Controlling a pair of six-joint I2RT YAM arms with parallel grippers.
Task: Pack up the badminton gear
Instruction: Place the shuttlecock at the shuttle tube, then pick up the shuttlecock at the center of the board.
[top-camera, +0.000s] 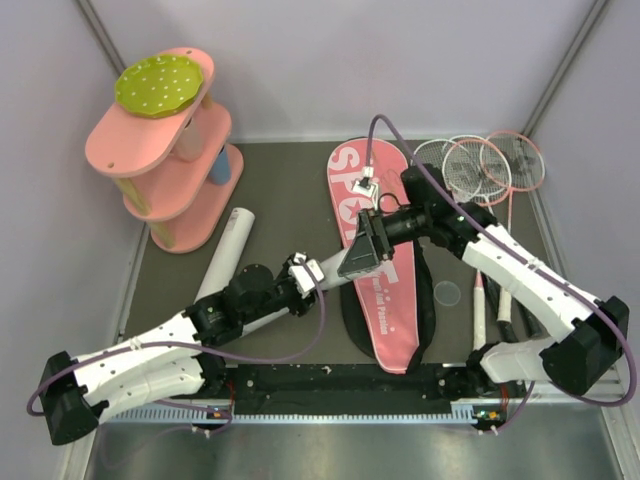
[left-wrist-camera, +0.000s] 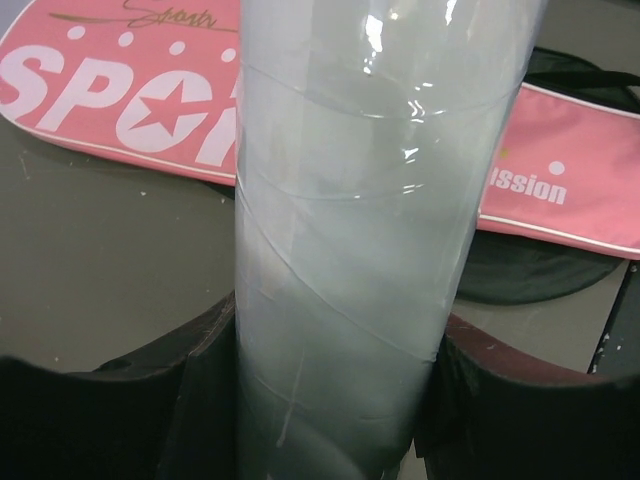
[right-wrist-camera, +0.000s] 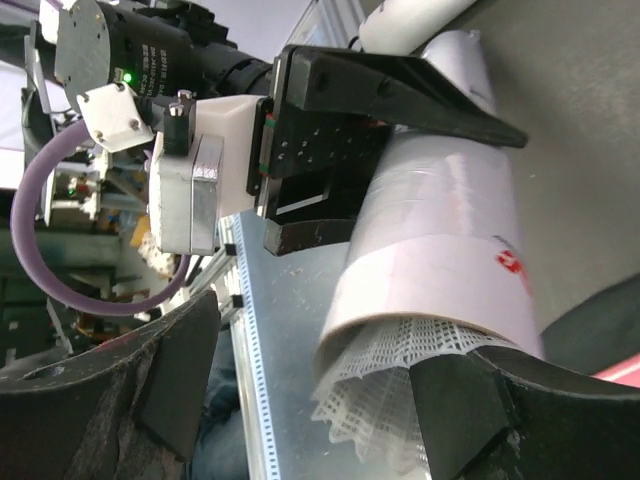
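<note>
Right, the tube (left-wrist-camera: 340, 250) is up off the table (top-camera: 290, 200), over the middle and just left of the bag. The left gripper (left-wrist-camera: 337, 320) has its two fingers clamped on the tube's sides, a firm hold around the clear plastic. Look at the open end: the white feathered skirt of a shuttlecock (right-wrist-camera: 380, 400) pokes out of it. The right gripper (right-wrist-camera: 315, 370) sits at that mouth with its fingers spread wide, one on each side of the feathers. There is a clear gap on the left finger's side, so it grips nothing.

Below and behind the pair, the pink bag (top-camera: 395, 310) lies flat down the middle of the table. Its wide "SPORT" end is near the far edge, its narrow end reaches toward the near edge, and a black layer shows beneath it. A small clear disc (top-camera: 448, 293) rests just right of the bag.

Over in the far right corner the three rackets (top-camera: 490, 165) overlap, heads fanned and handles running back along the right edge. A second white tube (top-camera: 225, 250) lies left of the middle. The pink shelf (top-camera: 165, 170) stands in the far left corner.
</note>
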